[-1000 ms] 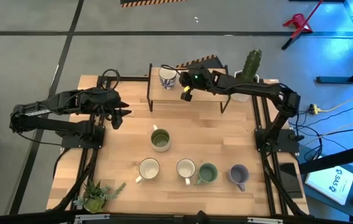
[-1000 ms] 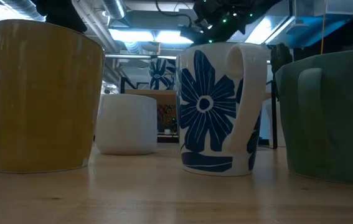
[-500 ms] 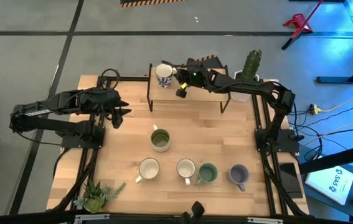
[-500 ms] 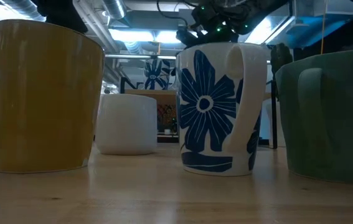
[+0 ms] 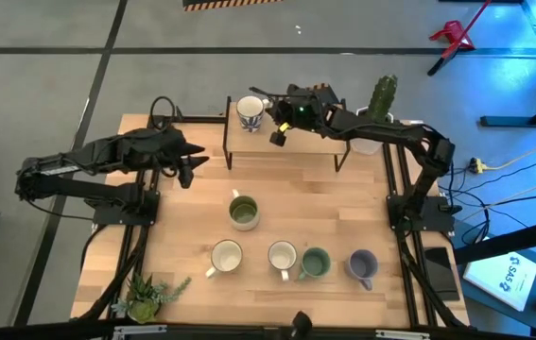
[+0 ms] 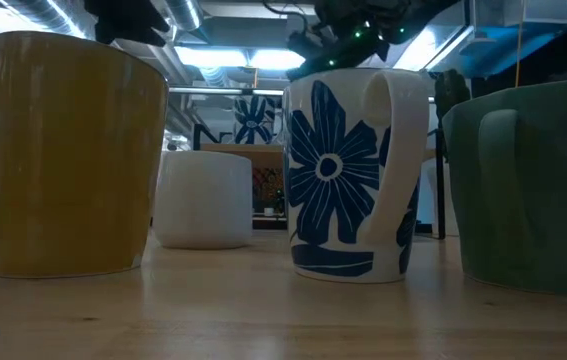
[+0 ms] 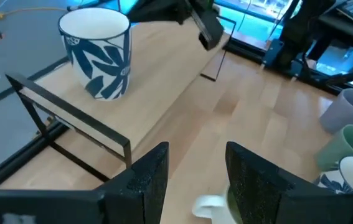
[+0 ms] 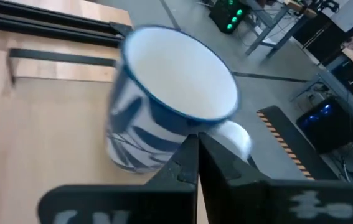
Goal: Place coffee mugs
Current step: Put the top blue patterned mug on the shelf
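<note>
On the raised shelf (image 5: 286, 142) at the counter's far edge, the blue-patterned mug (image 5: 250, 112) stands upright with the right hand (image 5: 269, 111) clenched empty just beside its handle, so a straight, slow withdrawal is advised; the left hand (image 5: 192, 162) hovers released.

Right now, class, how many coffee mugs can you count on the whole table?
6. One blue-patterned mug on the raised shelf; olive mug mid-table; near the front, yellow mug, second blue-patterned mug, teal mug, lavender mug.
</note>
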### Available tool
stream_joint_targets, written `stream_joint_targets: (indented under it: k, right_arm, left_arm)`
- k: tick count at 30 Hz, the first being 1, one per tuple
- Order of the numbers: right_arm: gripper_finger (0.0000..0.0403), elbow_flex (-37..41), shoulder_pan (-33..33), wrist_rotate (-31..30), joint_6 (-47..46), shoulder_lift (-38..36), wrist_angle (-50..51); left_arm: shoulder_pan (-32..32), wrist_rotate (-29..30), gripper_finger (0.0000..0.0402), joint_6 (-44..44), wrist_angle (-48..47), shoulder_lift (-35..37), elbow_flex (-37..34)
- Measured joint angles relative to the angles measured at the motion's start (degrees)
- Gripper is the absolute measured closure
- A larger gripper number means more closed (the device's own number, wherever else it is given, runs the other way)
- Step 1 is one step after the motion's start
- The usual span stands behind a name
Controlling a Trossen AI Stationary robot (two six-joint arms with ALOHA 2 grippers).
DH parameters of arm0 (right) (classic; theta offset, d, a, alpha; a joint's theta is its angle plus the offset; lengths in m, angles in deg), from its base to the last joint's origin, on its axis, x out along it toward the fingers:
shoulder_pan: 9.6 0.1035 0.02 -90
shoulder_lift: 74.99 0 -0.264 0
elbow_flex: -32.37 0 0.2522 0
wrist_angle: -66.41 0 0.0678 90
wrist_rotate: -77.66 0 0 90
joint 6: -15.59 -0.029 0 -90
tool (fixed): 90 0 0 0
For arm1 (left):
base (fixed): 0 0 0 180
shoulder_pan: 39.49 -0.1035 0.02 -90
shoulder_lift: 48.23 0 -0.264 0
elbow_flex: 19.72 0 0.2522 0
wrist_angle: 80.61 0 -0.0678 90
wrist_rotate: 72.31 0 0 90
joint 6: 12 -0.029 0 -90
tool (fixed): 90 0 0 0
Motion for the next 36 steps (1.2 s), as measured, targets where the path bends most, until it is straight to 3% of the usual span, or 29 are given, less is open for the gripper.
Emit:
stream_joint_targets:
  k: [9, 19, 31, 36]
  right_arm:
    - [0.0403, 0.13, 2.49, -0.76, -0.35, 2.34, -0.24]
    - [0.0403, 0.04, 0.89, 0.58, -0.58, 6.26, -7.67]
    - [0.0403, 0.07, -1.62, 1.45, -1.66, 7.02, -7.23]
    - [0.0403, 0.07, 2.05, 0.61, -1.76, 6.71, -5.08]
  left_arm:
    - [0.00, 0.87, 0.0248, 0.00, -0.50, -1.58, 0.00]
    - [-0.01, 1.09, 0.0248, 0.00, -0.47, -1.54, 0.00]
    - [0.00, 1.09, 0.0248, 0.00, -0.52, -1.54, 0.00]
    - [-0.01, 1.09, 0.0248, 0.00, -0.54, -1.54, 0.00]
